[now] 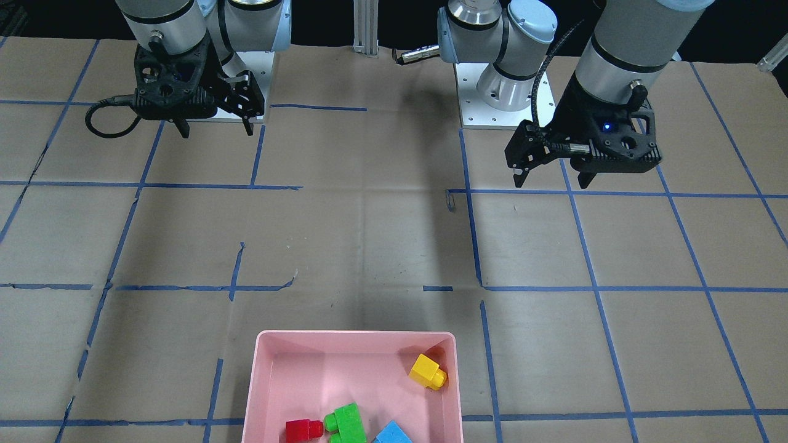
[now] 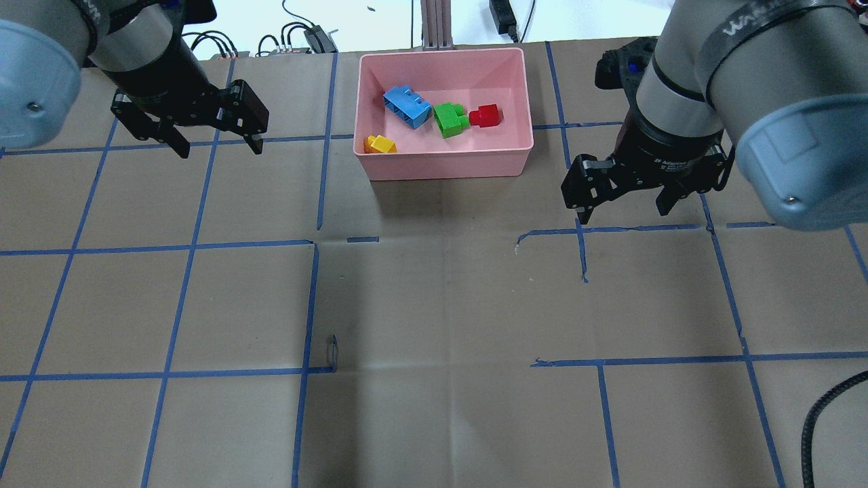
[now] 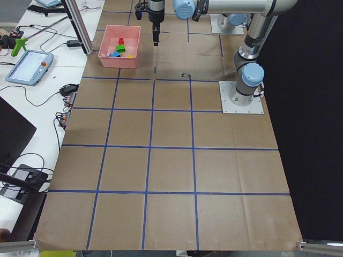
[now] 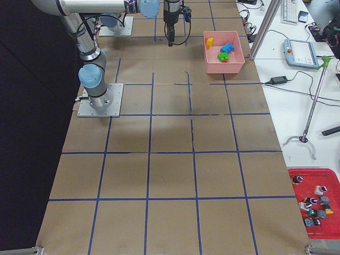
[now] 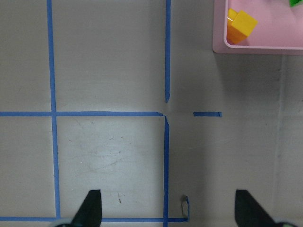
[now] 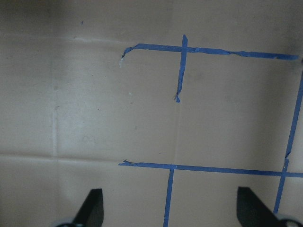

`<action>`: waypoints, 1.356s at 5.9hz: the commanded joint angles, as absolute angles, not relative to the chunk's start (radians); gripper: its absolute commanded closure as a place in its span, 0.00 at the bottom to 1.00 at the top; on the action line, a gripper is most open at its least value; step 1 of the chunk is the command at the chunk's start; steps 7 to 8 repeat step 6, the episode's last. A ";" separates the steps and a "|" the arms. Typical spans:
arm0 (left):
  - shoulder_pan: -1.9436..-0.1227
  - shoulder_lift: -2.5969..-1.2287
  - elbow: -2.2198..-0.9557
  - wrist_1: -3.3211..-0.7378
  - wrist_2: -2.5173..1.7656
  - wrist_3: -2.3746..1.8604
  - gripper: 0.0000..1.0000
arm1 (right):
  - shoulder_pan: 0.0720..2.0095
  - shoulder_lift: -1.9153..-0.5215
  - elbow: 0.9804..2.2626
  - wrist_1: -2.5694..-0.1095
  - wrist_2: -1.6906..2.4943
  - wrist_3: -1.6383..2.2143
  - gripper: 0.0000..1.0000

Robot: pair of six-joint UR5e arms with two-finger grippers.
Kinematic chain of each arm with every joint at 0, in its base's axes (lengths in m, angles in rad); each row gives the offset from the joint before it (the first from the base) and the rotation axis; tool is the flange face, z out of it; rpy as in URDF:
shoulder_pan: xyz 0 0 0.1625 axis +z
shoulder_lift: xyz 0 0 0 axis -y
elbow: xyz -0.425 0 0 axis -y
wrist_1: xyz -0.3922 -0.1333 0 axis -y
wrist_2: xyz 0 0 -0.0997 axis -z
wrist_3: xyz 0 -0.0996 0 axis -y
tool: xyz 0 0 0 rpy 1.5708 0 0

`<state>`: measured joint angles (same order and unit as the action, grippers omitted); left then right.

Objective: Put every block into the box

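Note:
The pink box (image 2: 447, 166) stands at the table's far middle. All four blocks lie inside it: blue (image 2: 407, 106), green (image 2: 449, 119), red (image 2: 486, 116) and yellow (image 2: 380, 144). They also show in the front view: yellow (image 1: 427, 371), red (image 1: 303, 429), green (image 1: 346, 423) and blue (image 1: 391, 434). My left gripper (image 2: 220, 148) hangs open and empty above the table, left of the box. My right gripper (image 2: 622, 214) hangs open and empty to the right of the box, a little nearer the robot. The left wrist view shows the yellow block (image 5: 241, 26) in the box corner.
The table is covered in brown paper with a grid of blue tape (image 2: 312, 305). The arm bases (image 1: 505, 104) stand at the robot's side. Off the table lie cables, a pendant (image 3: 29, 67) and a red tray of small parts (image 4: 313, 204).

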<state>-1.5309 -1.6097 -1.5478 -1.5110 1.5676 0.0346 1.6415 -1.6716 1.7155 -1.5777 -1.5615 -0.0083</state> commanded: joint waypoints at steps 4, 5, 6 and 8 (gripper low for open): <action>-1.531 -1.611 -1.548 -1.511 1.568 0.037 0.00 | 1.640 -1.658 1.729 -1.592 -1.551 -0.006 0.00; -1.531 -1.611 -1.548 -1.511 1.568 0.037 0.00 | 1.640 -1.658 1.729 -1.592 -1.551 -0.006 0.00; -1.531 -1.611 -1.548 -1.511 1.568 0.037 0.00 | 1.641 -1.660 1.727 -1.589 -1.549 0.001 0.00; -1.531 -1.611 -1.548 -1.511 1.568 0.037 0.00 | 1.641 -1.660 1.727 -1.589 -1.549 0.001 0.00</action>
